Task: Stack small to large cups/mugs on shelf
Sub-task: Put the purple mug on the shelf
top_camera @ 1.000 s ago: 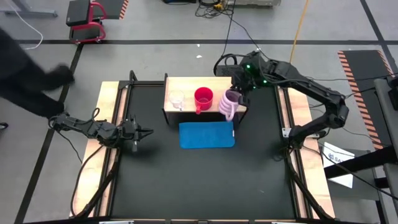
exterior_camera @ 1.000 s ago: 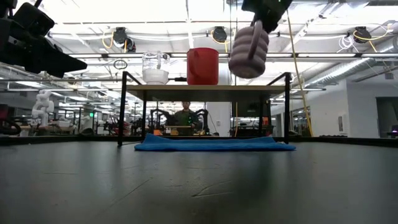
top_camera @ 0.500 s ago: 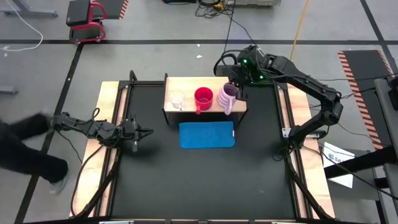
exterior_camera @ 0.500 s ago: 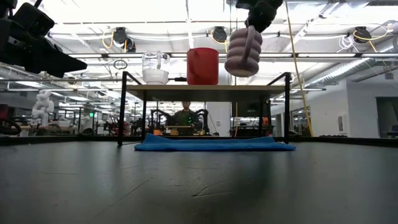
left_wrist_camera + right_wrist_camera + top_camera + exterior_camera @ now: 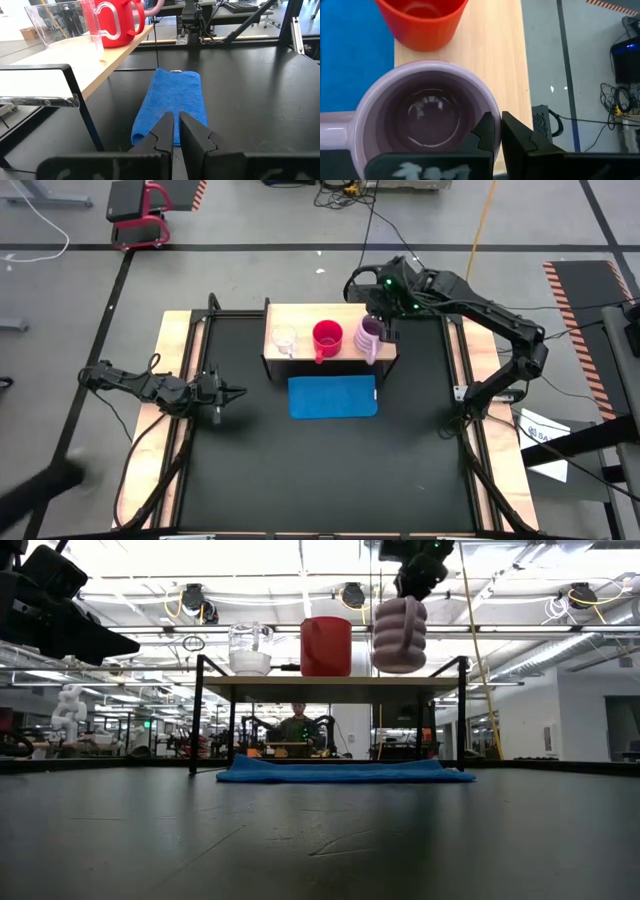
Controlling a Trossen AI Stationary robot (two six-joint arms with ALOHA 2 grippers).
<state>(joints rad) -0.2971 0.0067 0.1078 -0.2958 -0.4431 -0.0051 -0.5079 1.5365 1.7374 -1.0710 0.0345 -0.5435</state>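
The light wooden shelf (image 5: 300, 317) stands at the far middle of the table. On it, left to right, are the clear glass cup (image 5: 284, 338), the red mug (image 5: 327, 336) and the ribbed lilac mug (image 5: 366, 334). My right gripper (image 5: 384, 322) is over the shelf's right end, shut on the lilac mug (image 5: 398, 635). The mug is upright with its base at the board's top; I cannot tell whether it rests there. My left gripper (image 5: 240, 392) is shut and empty above the table's left side, pointing at the blue mat (image 5: 172, 100). My right gripper pinches the lilac mug's rim wall (image 5: 492, 111), one finger (image 5: 486, 131) inside the mug and one (image 5: 516, 137) outside. The hold is on the side opposite the handle (image 5: 332, 132). The fingers come from above, pointing down. The mug hangs upright below them.
The folded blue mat (image 5: 333, 396) lies on the table just in front of the shelf. Wooden side rails (image 5: 170, 430) run along both table sides. A person (image 5: 295, 726) shows behind the table, and a blurred person (image 5: 35, 492) passes on the floor at the left.
My right gripper has carried the lilac mug a little toward the far edge over the shelf and down. The mug was tilted and now stands upright, its base down at the board's top. A person on the left floor has walked toward the near side.
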